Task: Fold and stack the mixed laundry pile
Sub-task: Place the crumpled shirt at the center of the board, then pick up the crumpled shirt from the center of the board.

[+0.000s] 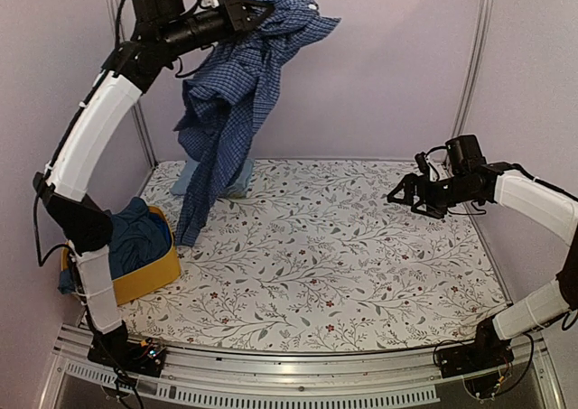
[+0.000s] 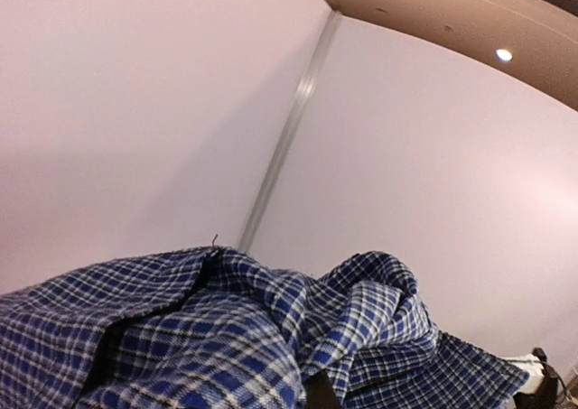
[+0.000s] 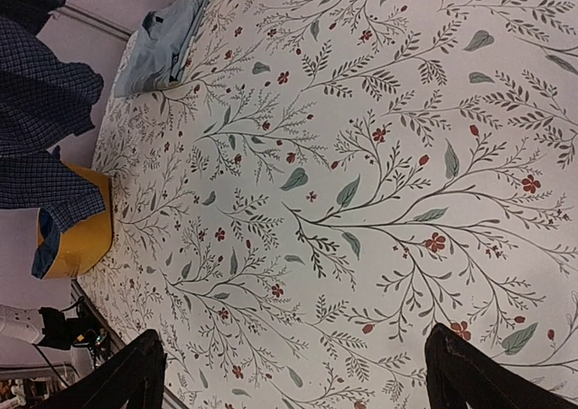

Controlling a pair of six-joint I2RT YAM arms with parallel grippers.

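The left pincer [image 1: 253, 12] is clamping the checked shirt [image 1: 230, 93], holding it high above the far-left corner of the bench [image 1: 361, 274], with the cloth hanging below the pincer. The right pincer [image 1: 404, 192] is hovering wide open near the bench's right edge, well apart from the shirt.

Top external looks down from high at the near edge. Left wrist faces upward, close against the navy-and-white checked shirt [image 2: 226, 337]. Right wrist overlooks the floral-patterned table cover [image 3: 361, 156], shared with top.
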